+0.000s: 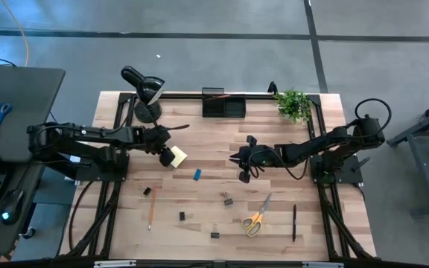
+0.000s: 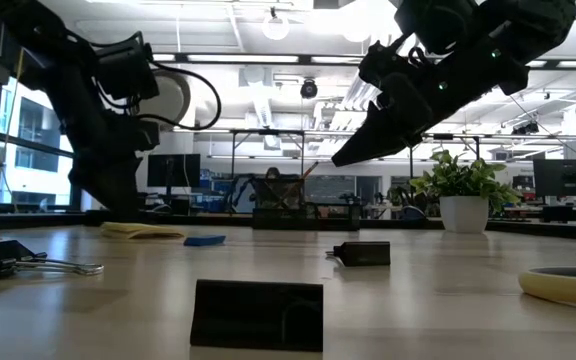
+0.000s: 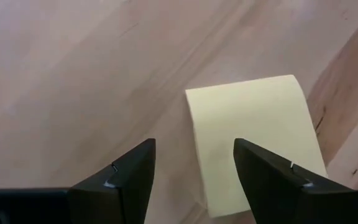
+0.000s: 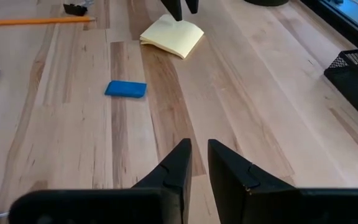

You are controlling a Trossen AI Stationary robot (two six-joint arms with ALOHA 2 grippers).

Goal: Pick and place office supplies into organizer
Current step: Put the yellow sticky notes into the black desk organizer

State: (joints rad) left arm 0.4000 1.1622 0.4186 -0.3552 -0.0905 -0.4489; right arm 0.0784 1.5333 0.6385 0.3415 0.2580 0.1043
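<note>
Currently left gripper [image 3: 191, 177] over the yellow sticky-note pad [image 1: 177, 156], jaws spread, nothing pinched. Pad flat on the surface [image 1: 199, 201], well short of the organizer [image 1: 223, 105] at the far edge. Risk: jaws skidding off the thin pad, or peeling only top sheets. Right gripper [image 4: 199, 165] mid-surface, jaws nearly pressed together, empty. Blue eraser [image 1: 196, 174] nearby; lamp [image 1: 146, 93] beside the organizer route.

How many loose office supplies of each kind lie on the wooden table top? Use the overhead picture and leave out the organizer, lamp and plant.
Yellow sticky-note pad: 1
Blue eraser: 1
Orange pencil: 1
Black pen: 1
Yellow-handled scissors: 1
Small black clips: 4
Total: 9
</note>
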